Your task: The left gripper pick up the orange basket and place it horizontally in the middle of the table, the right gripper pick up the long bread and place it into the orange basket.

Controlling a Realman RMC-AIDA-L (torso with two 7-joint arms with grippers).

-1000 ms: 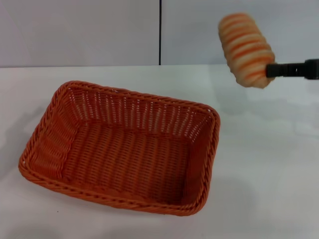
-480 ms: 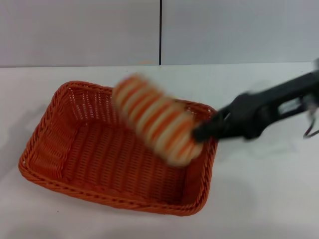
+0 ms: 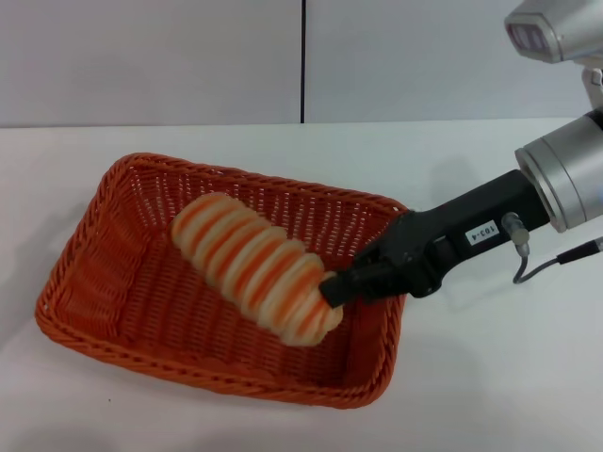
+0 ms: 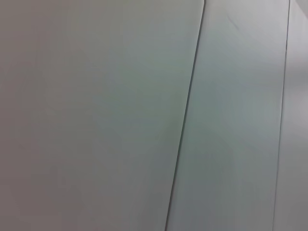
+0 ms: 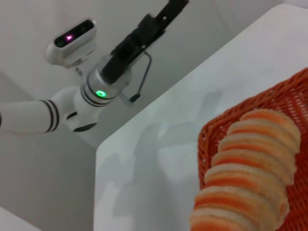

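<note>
My right gripper (image 3: 332,287) has its jaws pinching the long bread (image 3: 252,267) by one end, the loaf reaching out from them over the orange basket (image 3: 89,273), which already lies mid-bench (image 3: 490,377). Only release remains, I judge. The left gripper (image 5: 171,7) is parked high, well away from the bench.

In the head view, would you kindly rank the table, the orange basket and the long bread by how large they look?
1. The table, largest.
2. The orange basket.
3. The long bread, smallest, held over the basket's inside by the right gripper.
</note>
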